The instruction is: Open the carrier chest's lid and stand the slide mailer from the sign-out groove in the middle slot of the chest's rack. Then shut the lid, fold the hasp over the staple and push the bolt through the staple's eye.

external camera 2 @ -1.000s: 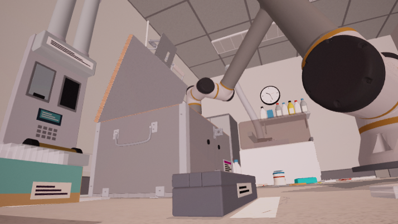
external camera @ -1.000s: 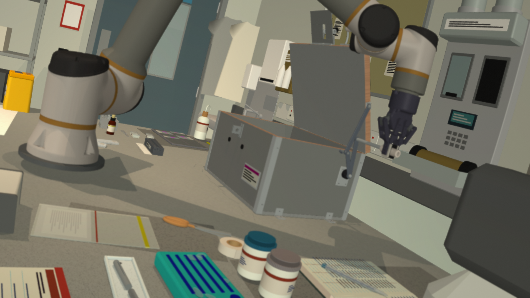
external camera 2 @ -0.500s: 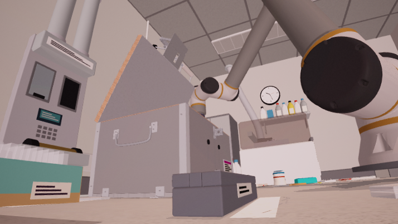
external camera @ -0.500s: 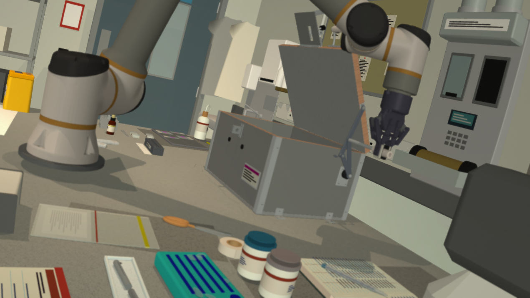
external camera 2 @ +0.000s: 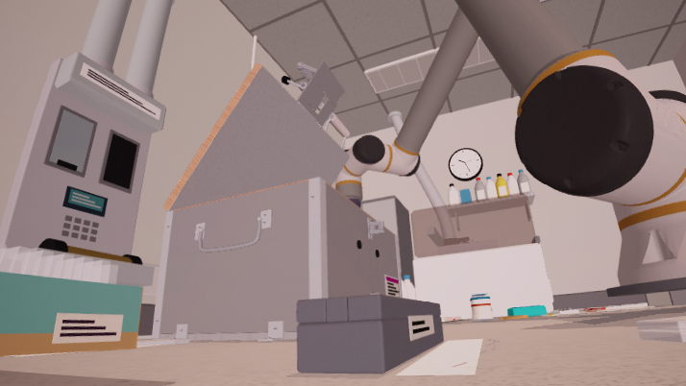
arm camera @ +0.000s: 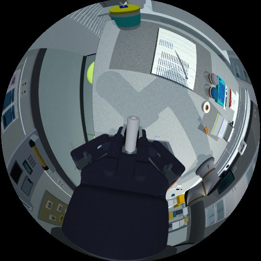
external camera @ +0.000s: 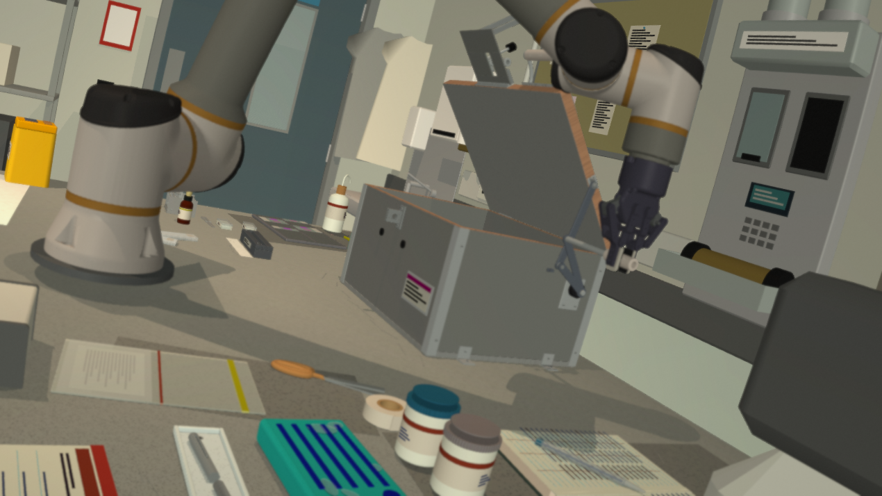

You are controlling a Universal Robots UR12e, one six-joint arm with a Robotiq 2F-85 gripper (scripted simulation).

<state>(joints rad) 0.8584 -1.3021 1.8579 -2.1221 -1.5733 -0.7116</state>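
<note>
The grey carrier chest (external camera: 469,277) sits mid-bench with its lid (external camera: 524,160) raised at a slant, the hasp plate (external camera: 487,57) sticking up from the lid's top edge. A folding stay arm (external camera: 577,247) links the lid to the chest's side. At the chest's far right corner my gripper (external camera: 623,256) is closed on the white cylindrical handle (arm camera: 131,136) at the end of that stay's crossbar. The chest's inside, its rack and the slide mailer are hidden from every camera. The carry handle (external camera 2: 230,237) shows on the chest's other side.
A tall grey instrument (external camera: 795,148) stands right of the chest behind a raised ledge (external camera: 672,308). A small grey case (external camera 2: 365,331) lies before the chest. Two jars (external camera: 450,438), tape roll (external camera: 383,410), teal rack (external camera: 321,456), screwdriver (external camera: 308,372) and papers (external camera: 154,376) crowd the near bench.
</note>
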